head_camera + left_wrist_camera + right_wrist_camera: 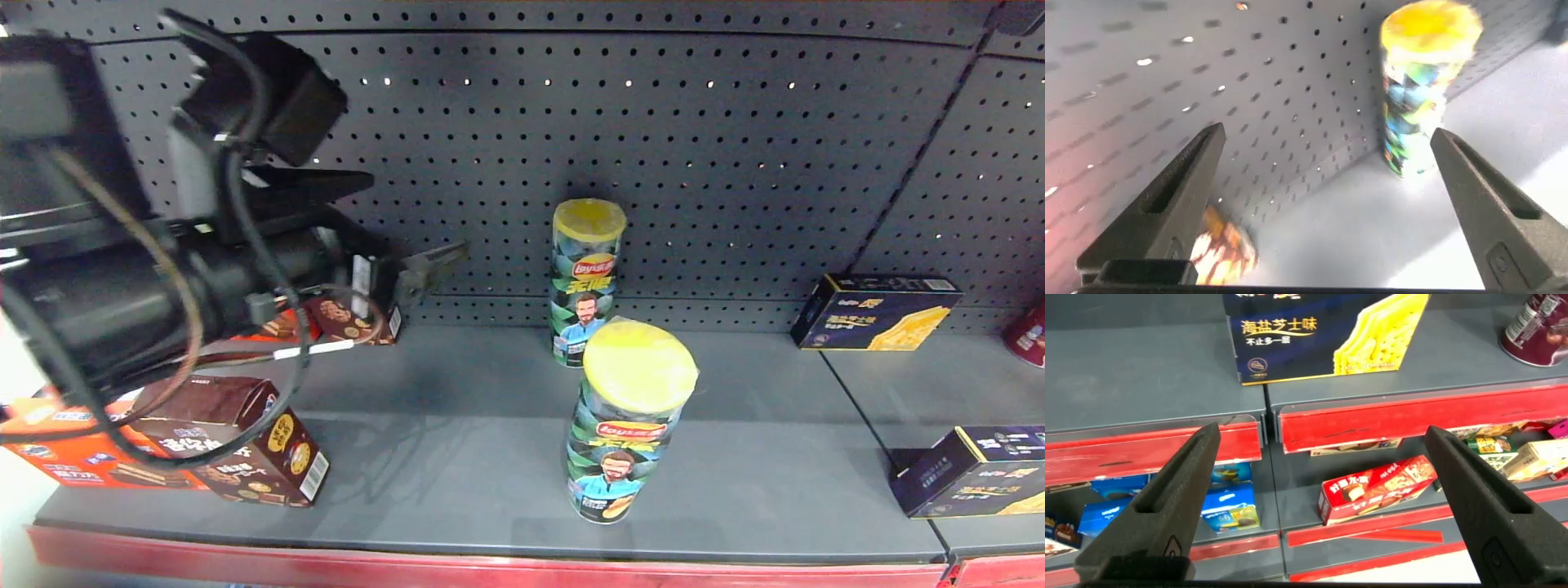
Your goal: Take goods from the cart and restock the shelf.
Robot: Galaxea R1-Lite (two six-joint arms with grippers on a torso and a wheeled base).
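Head view: the left gripper (416, 212) hangs over the back of the grey shelf (457, 457), close to the pegboard wall (653, 122), its jaws parted; a brown biscuit box (351, 314) stands just below and behind it; on the gripper's right and well apart from it stands the rear chip can (586, 278), yellow-lidded and upright, with the front chip can (629, 425) nearer the shelf edge; below the arm, at the shelf front, a dark brown box (245, 445) touches an orange box (73, 457); far off to the right lie two dark blue cracker boxes (878, 312) (971, 469).

Left wrist view: the left gripper (1327, 135) is spread wide, only air and pegboard between its fingers (1167, 204); a chip can (1421, 90) stands beyond the fingertips, near one finger; a blurred orange-brown pack (1221, 245) lies under the other.

Right wrist view: the right gripper (1323, 431) is likewise spread wide; beyond its fingertips a dark blue cracker box (1323, 335) lies on a shelf edged in red (1413, 416); between the fingers, on a lower shelf, sit a red box (1380, 490) and blue packs (1229, 506).
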